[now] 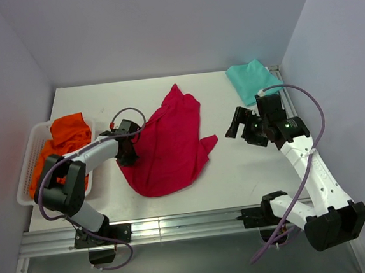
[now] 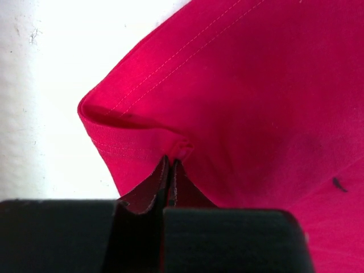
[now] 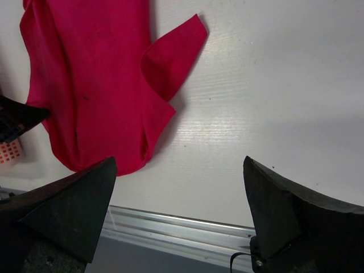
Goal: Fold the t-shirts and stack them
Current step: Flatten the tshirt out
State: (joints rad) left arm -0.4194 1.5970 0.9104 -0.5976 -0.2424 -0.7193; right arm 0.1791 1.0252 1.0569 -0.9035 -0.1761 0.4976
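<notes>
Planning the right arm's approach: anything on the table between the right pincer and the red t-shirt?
Nothing. Only bare white table lies between the open right pincer and the red t-shirt. The top view shows it, and the right wrist view agrees.

In the middle of the table (image 1: 250, 175) lies the spread t-shirt (image 1: 170, 144), one sleeve out to the right. The folded t-shirt (image 1: 252, 81) is at the back right corner, well apart. The basket (image 1: 24, 188) sits at the left table edge with garments (image 1: 67, 130) piled in it. The left gripper (image 1: 130, 156) is between the basket and the spread t-shirt, at the shirt's left edge. The right gripper (image 1: 236, 124) is right of the shirt, in front of the folded t-shirt.
</notes>
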